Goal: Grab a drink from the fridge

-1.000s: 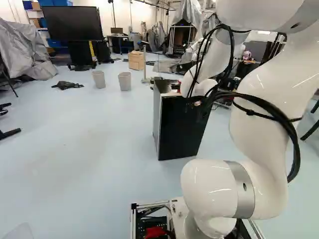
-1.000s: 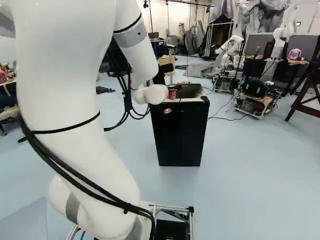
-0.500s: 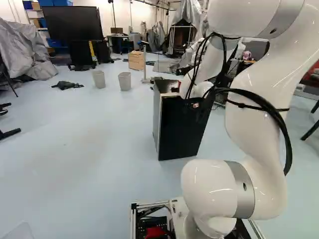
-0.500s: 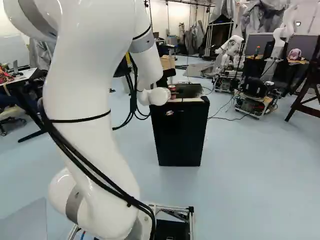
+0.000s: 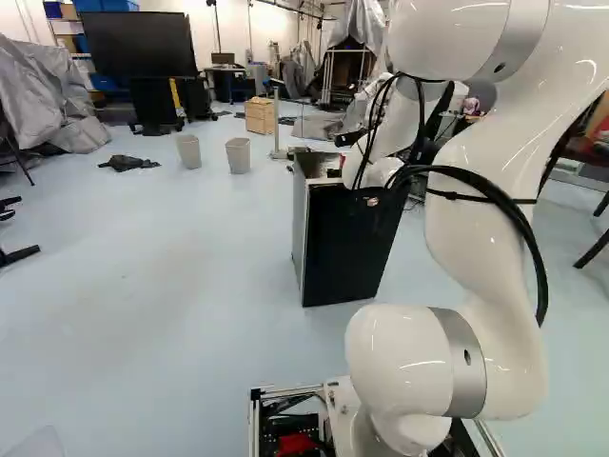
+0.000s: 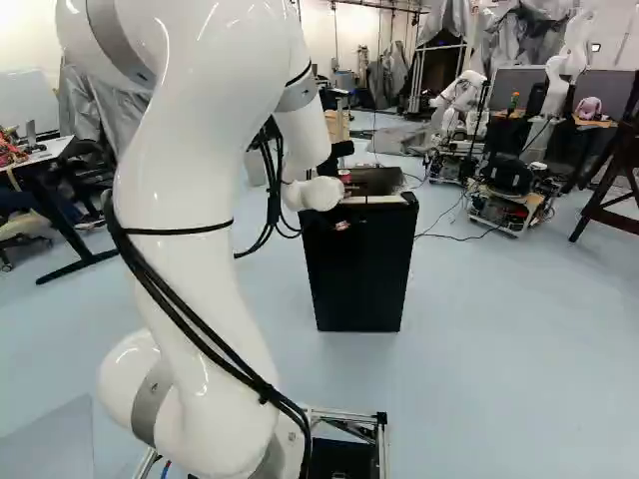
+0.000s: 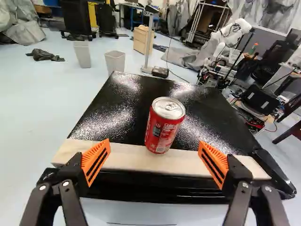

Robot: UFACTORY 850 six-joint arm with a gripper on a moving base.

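In the right base view my gripper (image 6: 342, 225) is at the near upper edge of the black fridge (image 6: 361, 274), mostly lost against its dark front. The wrist view shows the gripper (image 7: 154, 162) open, its orange pads far apart. A red drink can (image 7: 164, 125) stands upright on the fridge's top, at the pale wooden front strip (image 7: 136, 157). It is ahead of the fingers and roughly midway between them, with neither pad touching it. The fridge's inside is hidden.
A black handle-like piece (image 7: 273, 172) lies at the fridge top's near corner, beside one finger. Beyond the fridge are two bins (image 5: 238, 155), a wooden cabinet (image 5: 260, 115) and a thin post. Another robot (image 6: 461, 100) stands farther back, near a wheeled base (image 6: 511, 200).
The base has stayed put. My arm's upper links have swung leftward in the left base view and rightward in the right one; the gripper has shifted slightly along the fridge's near edge.
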